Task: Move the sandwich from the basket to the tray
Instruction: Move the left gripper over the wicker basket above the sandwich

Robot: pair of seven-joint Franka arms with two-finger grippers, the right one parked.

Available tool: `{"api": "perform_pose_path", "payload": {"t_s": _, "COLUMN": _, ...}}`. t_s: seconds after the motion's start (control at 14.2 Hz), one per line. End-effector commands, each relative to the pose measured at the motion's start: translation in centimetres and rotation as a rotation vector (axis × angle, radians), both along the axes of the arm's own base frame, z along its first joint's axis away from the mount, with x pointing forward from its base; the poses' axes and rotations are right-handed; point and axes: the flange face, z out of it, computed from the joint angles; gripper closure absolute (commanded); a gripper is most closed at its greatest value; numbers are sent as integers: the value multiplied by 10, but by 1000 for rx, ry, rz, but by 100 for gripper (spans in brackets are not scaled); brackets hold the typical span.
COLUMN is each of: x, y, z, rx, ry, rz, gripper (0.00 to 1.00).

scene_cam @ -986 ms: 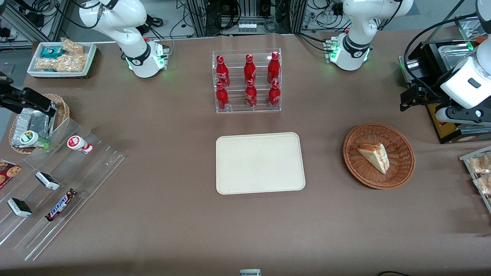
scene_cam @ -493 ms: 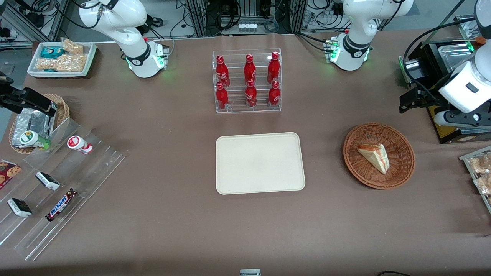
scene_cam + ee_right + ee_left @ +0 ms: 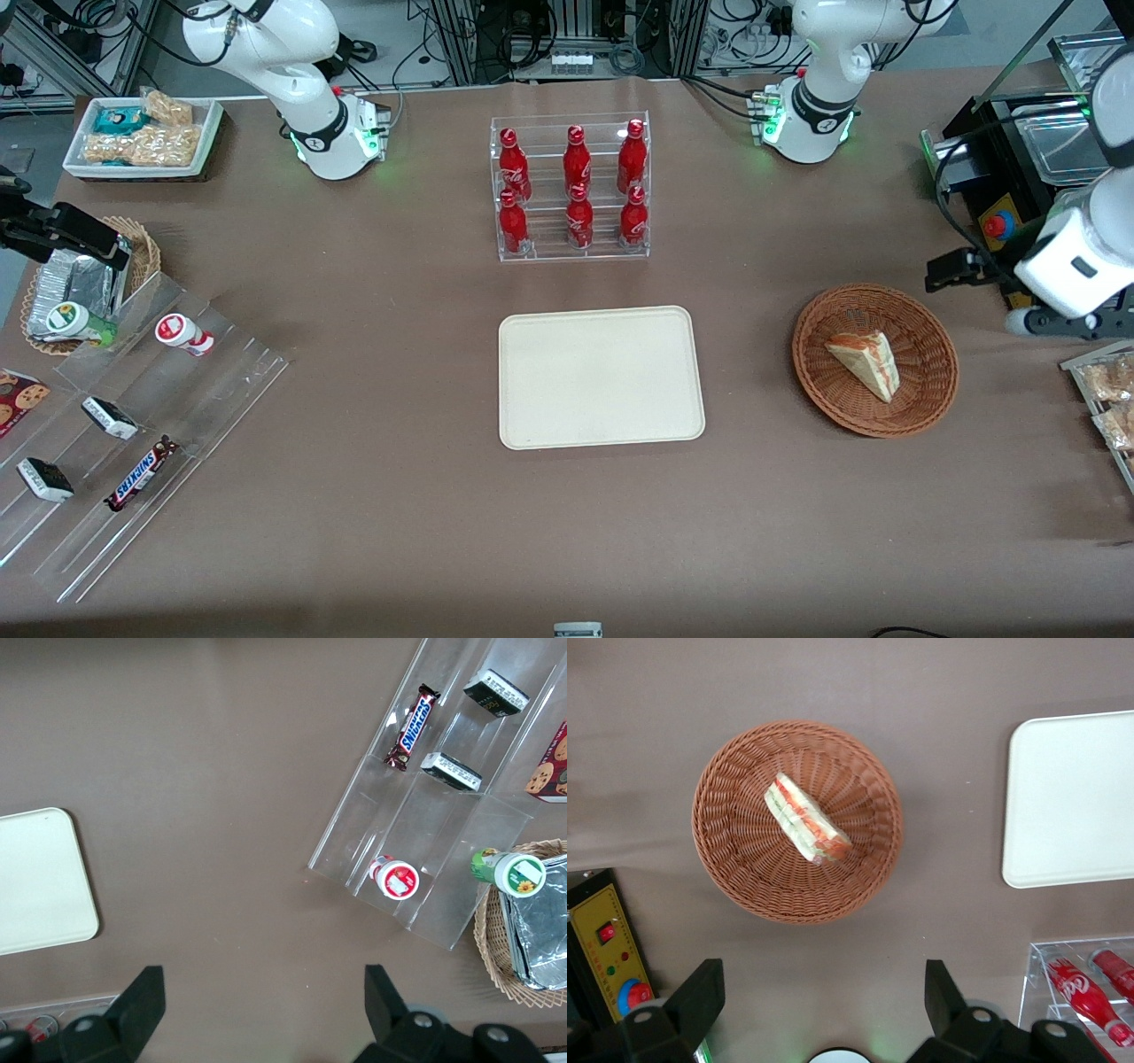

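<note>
The sandwich (image 3: 864, 363) is seen lying in the wicker basket (image 3: 921, 408) on the brown surface (image 3: 399, 532), w/ the cream tray (image 3: 601, 377) set apart toward the parked arm's end. The hand (image 3: 941, 270) is held above the surface near the basket rim, fingers (image 3: 700, 992) spread wide, nothing gripped. Its height is hard to judge, approx. well clear of the basket.

The gripper (image 3: 946, 270) has come nearer the front camera, closer to the basket (image 3: 930, 337), fingers (image 3: 700, 992) spread.
</note>
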Motion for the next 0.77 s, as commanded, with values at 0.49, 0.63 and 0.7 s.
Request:
{"api": "perform_pose_path", "payload": {"t_s": 0.49, "x": -25, "y": 7, "z": -156, "rx": 49, "ry": -11, "rz": 192, "gripper": 0}}
{"api": "perform_pose_path", "payload": {"t_s": 0.63, "x": -33, "y": 7, "z": -185, "rx": 74, "ry": -47, "rz": 372, "gripper": 0}}
{"api": "perform_pose_path", "payload": {"t_s": 0.7, "x": -35, "y": 7, "z": -196, "rx": 81, "ry": -65, "rz": 449, "gripper": 0}}
